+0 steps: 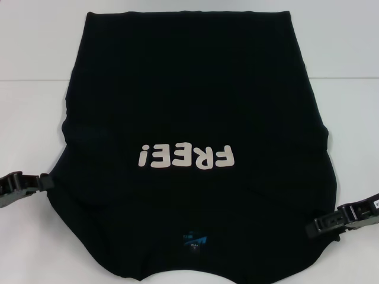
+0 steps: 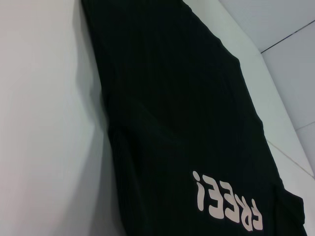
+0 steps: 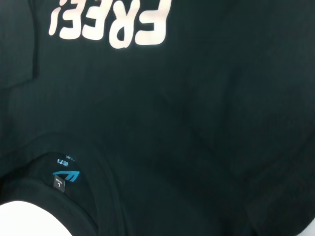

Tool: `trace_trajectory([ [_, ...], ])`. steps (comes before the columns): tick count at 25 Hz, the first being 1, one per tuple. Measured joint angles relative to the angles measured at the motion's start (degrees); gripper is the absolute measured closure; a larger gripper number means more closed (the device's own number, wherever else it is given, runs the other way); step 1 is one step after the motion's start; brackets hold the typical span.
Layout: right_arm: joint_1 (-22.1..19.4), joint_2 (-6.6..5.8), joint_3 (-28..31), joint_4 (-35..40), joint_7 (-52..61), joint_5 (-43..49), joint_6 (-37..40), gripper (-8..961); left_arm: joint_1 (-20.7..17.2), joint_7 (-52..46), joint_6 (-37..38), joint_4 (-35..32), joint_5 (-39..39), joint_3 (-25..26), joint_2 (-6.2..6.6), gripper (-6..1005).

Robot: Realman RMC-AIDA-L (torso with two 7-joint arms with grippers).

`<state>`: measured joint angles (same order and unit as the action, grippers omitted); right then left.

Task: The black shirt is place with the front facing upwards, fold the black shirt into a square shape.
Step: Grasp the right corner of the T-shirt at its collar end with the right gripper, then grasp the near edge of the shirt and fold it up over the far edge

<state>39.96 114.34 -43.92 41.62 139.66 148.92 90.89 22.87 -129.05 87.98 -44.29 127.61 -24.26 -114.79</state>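
The black shirt (image 1: pixel 189 106) lies flat on the white table (image 1: pixel 35 89), front up, its neck nearest me. Its cream "FREE!" lettering (image 1: pixel 185 157) reads upside down, and the blue neck label (image 1: pixel 194 241) sits near the front edge. My left gripper (image 1: pixel 48 181) rests at the shirt's left edge, level with the lettering. At the shirt's lower right edge, my right gripper (image 1: pixel 310 229) overlaps the cloth. The left wrist view shows the shirt (image 2: pixel 172 98) and its lettering (image 2: pixel 226 206). In the right wrist view I see the lettering (image 3: pixel 113 22) and the label (image 3: pixel 65 176).
White table (image 2: pixel 39 123) surrounds the shirt on both sides and behind it. A patch of table (image 3: pixel 24 219) shows through the neck opening in the right wrist view. The shirt's sides curve inward, with no sleeves spread out.
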Motion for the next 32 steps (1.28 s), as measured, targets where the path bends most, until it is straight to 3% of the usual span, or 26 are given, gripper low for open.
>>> trace_trajectory([
  [9,-0.27,-0.22,0.57,0.08,0.06,-0.59,-0.09,108,0.08,-0.2,-0.02,0.0,0.0,0.0,0.0,999],
  [15,-0.01,-0.15,0.38,0.04,0.03,-0.4,-0.11,307,0.08,-0.23,-0.08,0.0,0.02,0.0,0.0,999],
  [20,0.0,-0.16,0.39,0.04,-0.04,-0.33,-0.12,584,-0.05,-0.23,-0.09,0.0,0.02,0.0,0.0,999],
  [28,-1.41,-0.79,1.23,0.19,-2.12,-1.53,1.56,896,-0.13,0.2,2.61,-0.12,1.66,-1.3,0.62,999],
  [32,-2.35,-1.81,2.6,0.36,-3.69,-2.29,4.31,893,-0.56,0.37,6.21,-0.65,4.08,-2.21,0.99,999],
])
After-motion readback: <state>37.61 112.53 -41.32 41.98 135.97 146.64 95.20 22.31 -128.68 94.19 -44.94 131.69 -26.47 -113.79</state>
